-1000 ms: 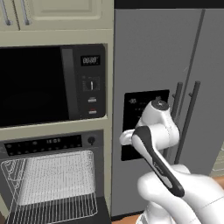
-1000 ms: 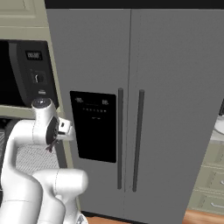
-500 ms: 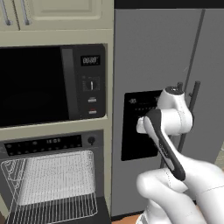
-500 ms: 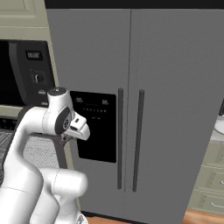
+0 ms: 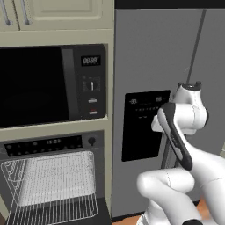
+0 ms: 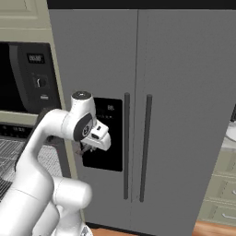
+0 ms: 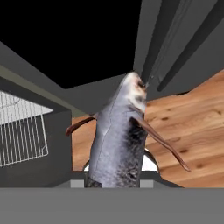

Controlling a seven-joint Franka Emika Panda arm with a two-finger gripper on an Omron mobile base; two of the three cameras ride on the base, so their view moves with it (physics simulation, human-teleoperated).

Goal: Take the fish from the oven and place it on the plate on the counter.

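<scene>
My gripper (image 7: 114, 181) is shut on the fish (image 7: 120, 135), a slim dark grey body with a lighter streak that hangs nose-down over the wooden floor. In the right base view the gripper (image 6: 86, 150) sits in front of the fridge's dispenser panel, right of the oven (image 6: 14, 152). The oven (image 5: 48, 145) stands open with its wire rack (image 5: 50, 184) pulled out. A pale sliver of the plate (image 6: 231, 131) shows at the far right edge, on the counter (image 6: 227, 145).
A grey double-door fridge (image 6: 175, 92) with two dark vertical handles stands straight ahead. A black microwave (image 5: 39, 85) is set above the oven. Beige drawers (image 6: 221, 203) sit under the counter at the right. The wooden floor (image 7: 188, 127) lies below the hand.
The arm has swung to the right, away from the oven and across the fridge front, carrying the fish. The base views have not shifted.
</scene>
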